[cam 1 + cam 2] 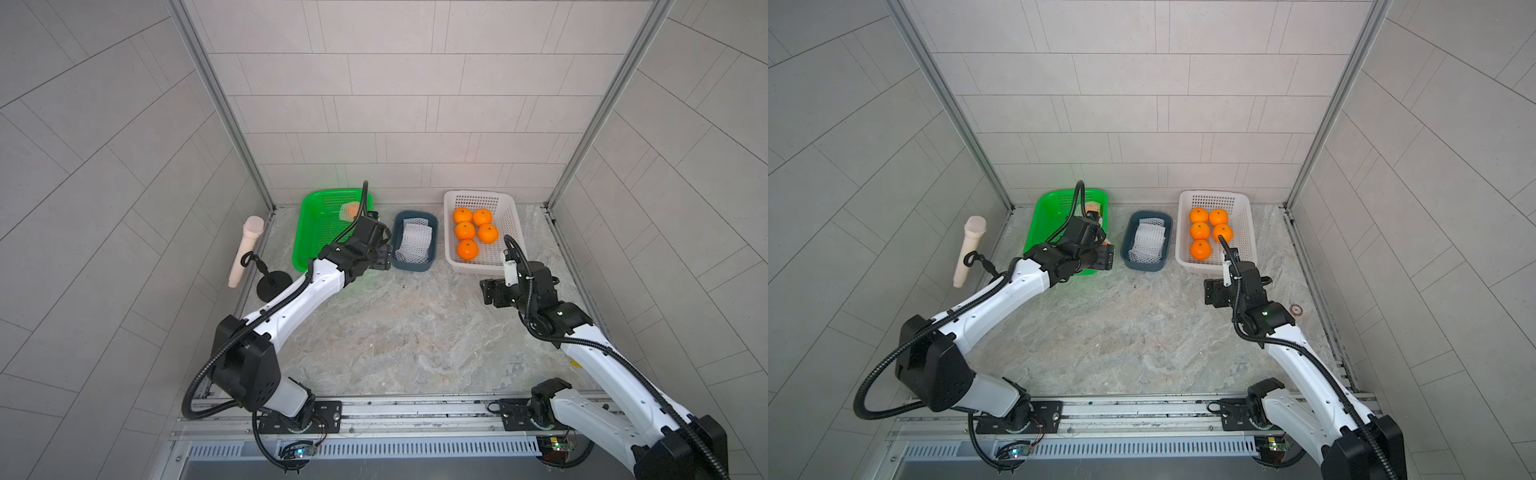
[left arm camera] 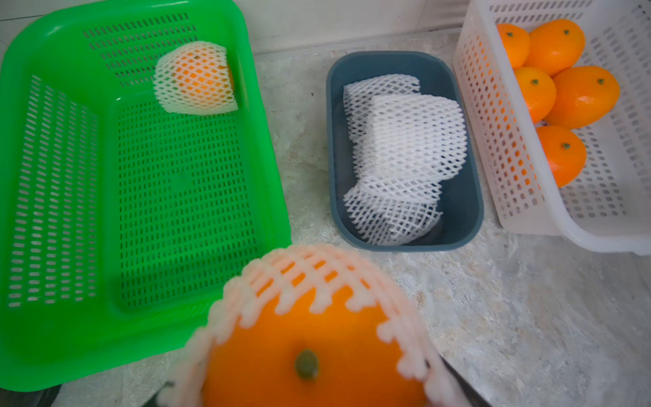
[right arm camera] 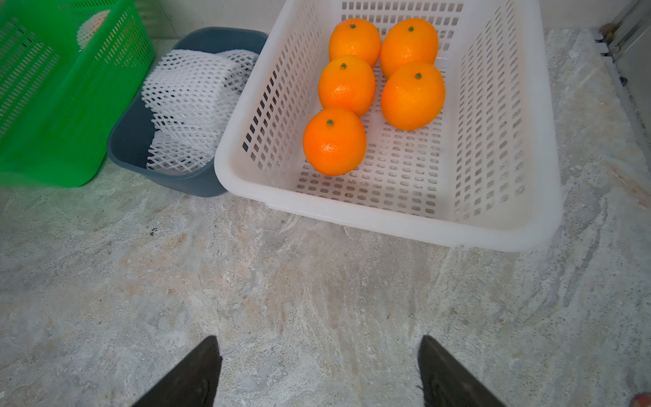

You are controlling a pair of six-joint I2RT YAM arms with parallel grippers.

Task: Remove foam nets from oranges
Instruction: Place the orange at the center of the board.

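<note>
My left gripper (image 2: 310,387) is shut on a netted orange (image 2: 317,334). Its foam net (image 2: 299,267) covers the far half, and the stem end is bare. In a top view this gripper (image 1: 380,259) hangs between the green basket (image 1: 309,232) and the blue-grey tub (image 1: 399,262). A second netted orange (image 2: 195,79) lies in the green basket's far corner. Several empty foam nets (image 2: 401,155) are piled in the tub. Several bare oranges (image 3: 347,84) sit in the white basket (image 3: 387,218). My right gripper (image 3: 318,341) is open and empty above the table, in front of that basket.
A beige microphone (image 1: 245,249) on a black stand (image 1: 272,284) leans at the left wall. Metal frame posts mark the back corners, and a rail (image 1: 415,409) runs along the front. The three containers stand in a row along the back wall.
</note>
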